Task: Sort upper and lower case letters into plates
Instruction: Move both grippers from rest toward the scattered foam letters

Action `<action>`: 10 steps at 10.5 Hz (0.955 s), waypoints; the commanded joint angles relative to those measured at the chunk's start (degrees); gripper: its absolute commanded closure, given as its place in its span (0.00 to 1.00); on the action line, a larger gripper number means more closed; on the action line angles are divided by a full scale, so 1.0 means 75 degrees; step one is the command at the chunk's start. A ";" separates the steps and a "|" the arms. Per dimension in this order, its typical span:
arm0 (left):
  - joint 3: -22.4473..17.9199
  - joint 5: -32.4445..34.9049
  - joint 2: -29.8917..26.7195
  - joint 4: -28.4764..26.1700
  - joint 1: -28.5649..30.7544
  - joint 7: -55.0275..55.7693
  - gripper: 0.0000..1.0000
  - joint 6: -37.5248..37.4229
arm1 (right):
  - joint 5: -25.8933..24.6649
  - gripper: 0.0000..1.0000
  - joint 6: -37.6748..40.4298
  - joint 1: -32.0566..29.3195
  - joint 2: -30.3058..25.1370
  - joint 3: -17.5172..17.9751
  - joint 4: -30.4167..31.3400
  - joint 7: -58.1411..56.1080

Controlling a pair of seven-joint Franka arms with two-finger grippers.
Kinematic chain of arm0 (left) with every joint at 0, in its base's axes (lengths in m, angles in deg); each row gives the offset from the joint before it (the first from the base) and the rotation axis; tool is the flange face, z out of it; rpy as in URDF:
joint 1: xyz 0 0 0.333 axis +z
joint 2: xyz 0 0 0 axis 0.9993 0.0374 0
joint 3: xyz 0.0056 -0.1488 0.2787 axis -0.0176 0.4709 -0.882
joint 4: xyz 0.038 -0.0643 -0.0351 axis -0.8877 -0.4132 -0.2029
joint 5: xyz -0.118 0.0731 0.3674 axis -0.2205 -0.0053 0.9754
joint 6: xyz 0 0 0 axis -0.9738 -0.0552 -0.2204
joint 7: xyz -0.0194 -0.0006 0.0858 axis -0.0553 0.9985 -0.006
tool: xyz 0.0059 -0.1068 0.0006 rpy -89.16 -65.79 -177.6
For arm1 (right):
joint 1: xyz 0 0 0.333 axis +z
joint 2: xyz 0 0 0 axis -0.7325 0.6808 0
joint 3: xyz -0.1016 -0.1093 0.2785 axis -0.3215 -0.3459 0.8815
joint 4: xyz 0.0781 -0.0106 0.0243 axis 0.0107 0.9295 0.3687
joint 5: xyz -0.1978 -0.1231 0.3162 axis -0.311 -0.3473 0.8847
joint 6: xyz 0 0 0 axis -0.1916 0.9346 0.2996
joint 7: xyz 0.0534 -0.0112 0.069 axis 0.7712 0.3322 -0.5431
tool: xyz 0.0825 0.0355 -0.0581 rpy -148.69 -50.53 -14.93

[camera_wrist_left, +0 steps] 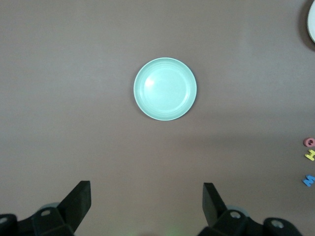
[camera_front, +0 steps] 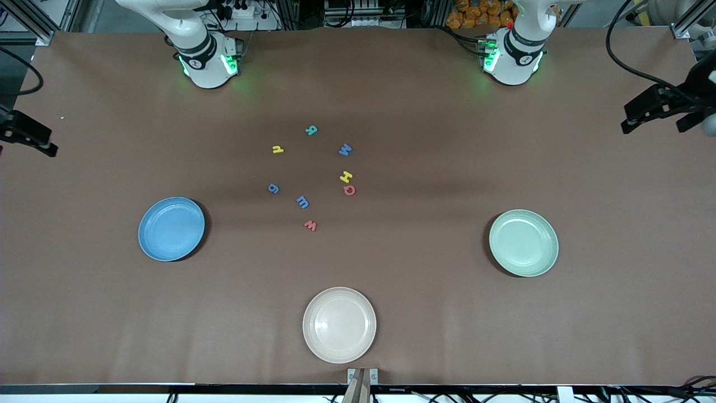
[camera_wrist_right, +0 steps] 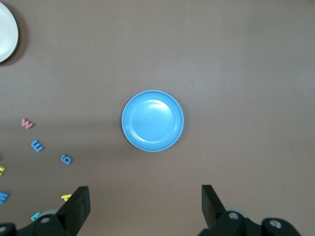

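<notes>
Several small toy letters lie loose mid-table: a teal one (camera_front: 311,130), a yellow one (camera_front: 278,149), blue ones (camera_front: 345,149) (camera_front: 302,202) and a red one (camera_front: 310,225) among them. The blue plate (camera_front: 171,228) (camera_wrist_right: 152,120) lies toward the right arm's end and holds nothing. The mint green plate (camera_front: 523,242) (camera_wrist_left: 165,89) lies toward the left arm's end, also with nothing in it. My left gripper (camera_wrist_left: 146,201) hangs open high over bare table by the green plate. My right gripper (camera_wrist_right: 145,204) hangs open high over bare table by the blue plate. Both hands show at the edges of the front view.
A cream plate (camera_front: 339,324) sits nearest the front camera, between the other two plates. Black gripper fingers (camera_front: 665,106) (camera_front: 28,134) stick in at both ends of the brown table (camera_front: 425,168). The arm bases stand along its farthest edge.
</notes>
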 commanded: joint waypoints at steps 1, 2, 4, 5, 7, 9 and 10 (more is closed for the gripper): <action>0.0599 -0.0136 0.0313 -0.0035 -0.0089 0.0613 0.00 0.0382 | -0.0108 0.00 -0.0227 0.0483 0.0707 0.0019 -0.0163 0.0067; 0.0962 -0.0078 0.0477 -0.0082 -0.0193 0.1498 0.00 0.0604 | -0.0050 0.00 -0.0554 0.0520 0.0884 0.0019 -0.0163 0.0055; 0.1070 -0.0066 0.0921 -0.0094 -0.0767 0.2651 0.00 0.1096 | -0.0026 0.00 -0.1152 0.0671 0.1421 0.0031 -0.0163 0.0067; 0.1384 -0.0066 0.1167 -0.0106 -0.0780 0.3143 0.00 0.1331 | -0.0049 0.00 -0.1363 0.0916 0.1773 0.0031 -0.0163 0.0055; 0.1738 0.0027 0.1567 -0.0187 -0.1153 0.4500 0.00 0.1764 | -0.0026 0.00 -0.2124 0.1060 0.2139 0.0031 -0.0163 0.0009; 0.1739 0.0063 0.1895 -0.0305 -0.1914 0.6070 0.00 0.2117 | -0.0038 0.00 -0.2256 0.1140 0.2361 0.0031 -0.0129 -0.0097; 0.1762 0.0132 0.1977 -0.0479 -0.2045 0.6426 0.00 0.2222 | -0.0038 0.00 -0.2221 0.1327 0.2525 0.0031 -0.0082 -0.0051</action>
